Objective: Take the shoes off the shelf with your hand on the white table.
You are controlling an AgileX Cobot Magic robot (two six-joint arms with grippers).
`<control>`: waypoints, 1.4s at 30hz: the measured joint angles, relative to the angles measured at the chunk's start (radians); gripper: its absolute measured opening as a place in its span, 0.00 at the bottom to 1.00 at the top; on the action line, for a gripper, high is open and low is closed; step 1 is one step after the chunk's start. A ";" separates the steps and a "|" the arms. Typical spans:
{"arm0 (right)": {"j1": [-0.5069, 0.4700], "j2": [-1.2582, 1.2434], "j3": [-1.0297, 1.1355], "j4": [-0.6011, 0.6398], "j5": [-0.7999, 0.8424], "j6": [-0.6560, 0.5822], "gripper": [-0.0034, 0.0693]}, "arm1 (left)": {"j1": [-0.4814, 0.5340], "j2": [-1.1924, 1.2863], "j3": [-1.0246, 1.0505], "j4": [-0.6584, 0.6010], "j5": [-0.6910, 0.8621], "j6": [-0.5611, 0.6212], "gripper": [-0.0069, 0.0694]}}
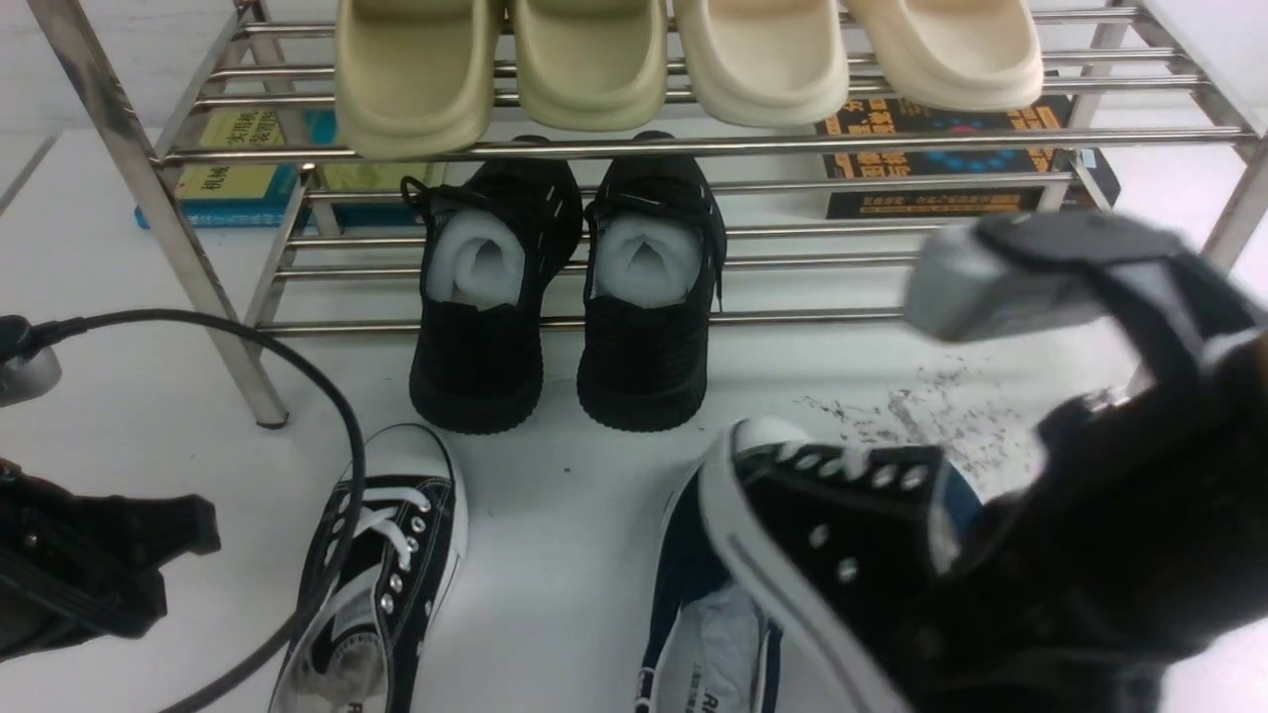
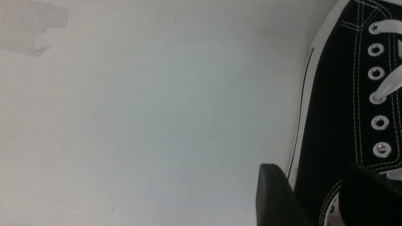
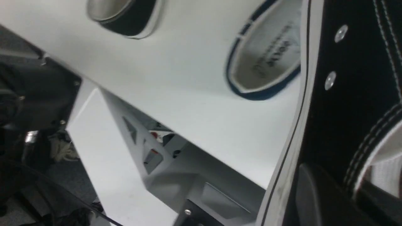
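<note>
Both black canvas sneakers are off the steel shelf (image 1: 693,147). The left sneaker (image 1: 381,569) lies flat on the white table (image 1: 575,555), toe toward the shelf. In the left wrist view my left gripper (image 2: 312,169) is about half open above the table, beside this sneaker (image 2: 333,103). My right gripper (image 1: 966,555) is shut on the other sneaker (image 1: 842,525) and holds it tilted above the table. The right wrist view shows that gripper (image 3: 339,179) pinching the sneaker's (image 3: 351,94) side wall.
A navy slip-on (image 1: 693,634) lies under the lifted sneaker. Black knit shoes (image 1: 555,297) stand at the shelf's lower tier. Beige slippers (image 1: 684,59) sit on top, with books (image 1: 941,158) behind. A black cable (image 1: 337,416) arcs over the left sneaker. Dark scuff specks (image 1: 921,406) mark the table.
</note>
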 joint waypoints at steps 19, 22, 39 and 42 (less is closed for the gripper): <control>0.207 0.519 -0.340 -0.229 -0.127 0.317 0.07 | 0.000 0.000 0.000 0.016 -0.025 -0.025 0.51; 0.206 0.516 -0.406 -0.238 -0.028 0.294 0.07 | 0.000 0.000 0.000 0.018 -0.025 -0.025 0.51; 0.231 0.543 -0.569 -0.260 0.166 0.204 0.08 | 0.000 0.000 0.000 0.025 -0.025 -0.026 0.51; 0.231 0.615 -0.569 -0.269 0.165 0.206 0.09 | 0.000 0.000 0.000 0.028 -0.025 -0.026 0.51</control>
